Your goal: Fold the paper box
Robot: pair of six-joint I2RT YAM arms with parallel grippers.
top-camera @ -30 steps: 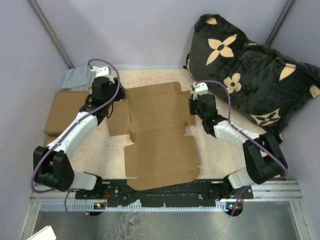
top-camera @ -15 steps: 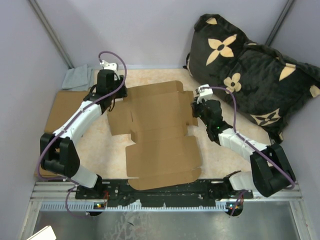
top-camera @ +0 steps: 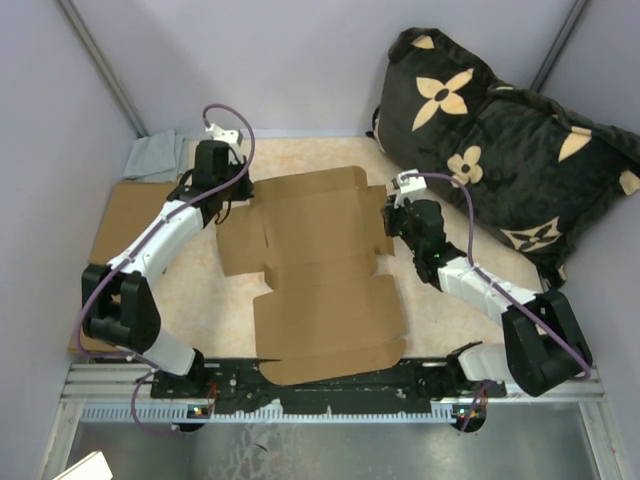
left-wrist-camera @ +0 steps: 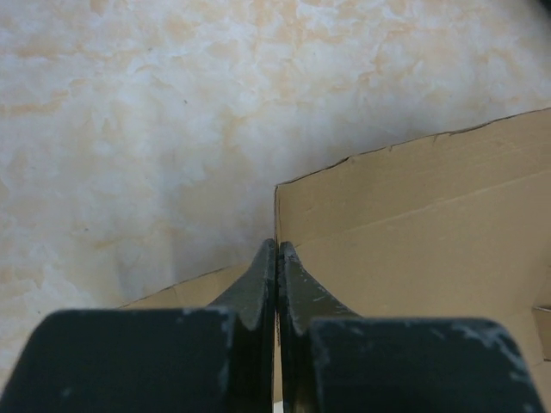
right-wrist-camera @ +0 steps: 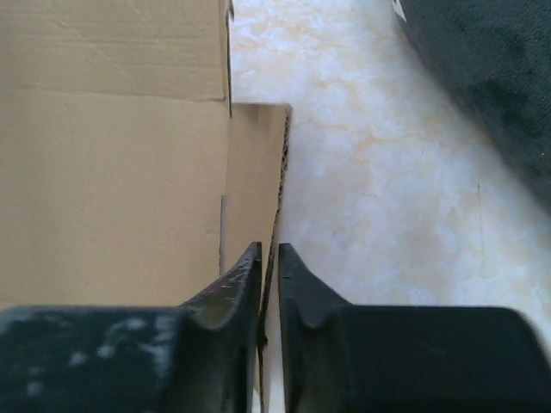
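Two arms have shifted over the last second, and the sheet between them has shifted a little too. The paper box [top-camera: 320, 280] is held up off the counter, unfolded, its wide panel toward the arm bases and its narrower flapped end toward the far wall. Its near edge now sits slightly further right than a second ago, so it looks to have been nudged or dragged rather than folded; the board is already raised where the grippers hold it.

The left arm [top-camera: 160, 235] has swung its elbow in and kept its wrist at the box's far left corner. The right arm [top-camera: 470, 280] has drawn back slightly, still at the small side tab on the box's right edge. In the last half second neither has moved much, which suggests that both are settled on their holds.

The left gripper [left-wrist-camera: 277, 249] has its fingers pressed nearly together, with a cut edge of the cardboard running straight into the seam between them. The right gripper [right-wrist-camera: 269, 251] is drawn narrow around the tab's outer edge, which passes between its fingers. Both appear pinched on the board, so folding the sides comes next.
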